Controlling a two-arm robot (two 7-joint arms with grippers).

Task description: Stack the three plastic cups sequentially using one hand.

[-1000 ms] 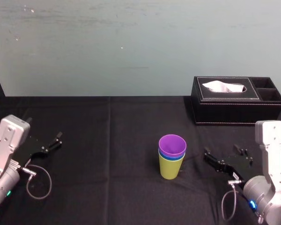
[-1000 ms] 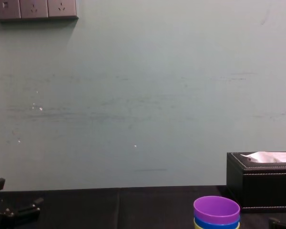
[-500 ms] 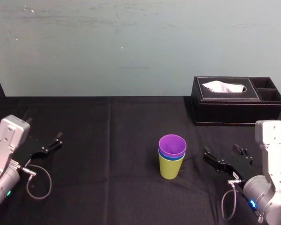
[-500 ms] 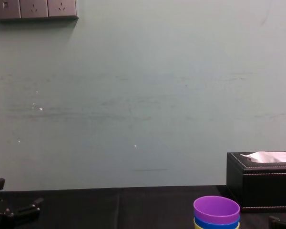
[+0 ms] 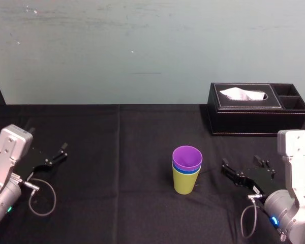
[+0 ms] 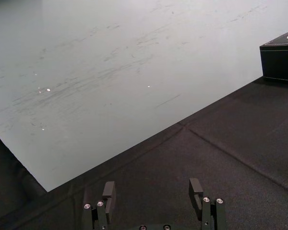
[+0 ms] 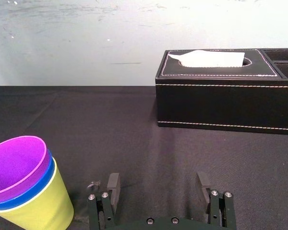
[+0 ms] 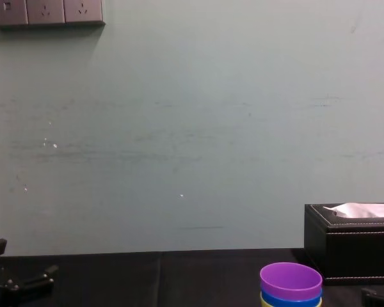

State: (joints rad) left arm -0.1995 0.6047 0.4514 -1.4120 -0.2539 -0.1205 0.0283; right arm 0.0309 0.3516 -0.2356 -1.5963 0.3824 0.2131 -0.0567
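On the black table [image 5: 117, 152], the right pincer [image 7: 157, 181] sits near the stack, spread wide and holding nothing. A bump from it could knock the stack over. Three round plastic cups are nested mid-table: one purple cup [image 5: 187, 154] on top, one blue cup [image 5: 186, 170], one yellow-green cup [image 5: 185, 183] lowest. Far off, the left pincer [image 6: 152, 186] is spread too.

Chest view: bottom edge cuts the stack just under the blue cup [image 8: 290, 298] band. Purple cup [image 8: 290, 279] shows its rim, the rest nested out of sight. Tissue box [image 8: 352, 246] clipped by the right edge. Right end effector [image 8: 379, 297]: dark sliver at the lower right corner, mostly out of frame. Right wrist view: yellow-green cup [image 7: 43, 211] base runs off the bottom edge.
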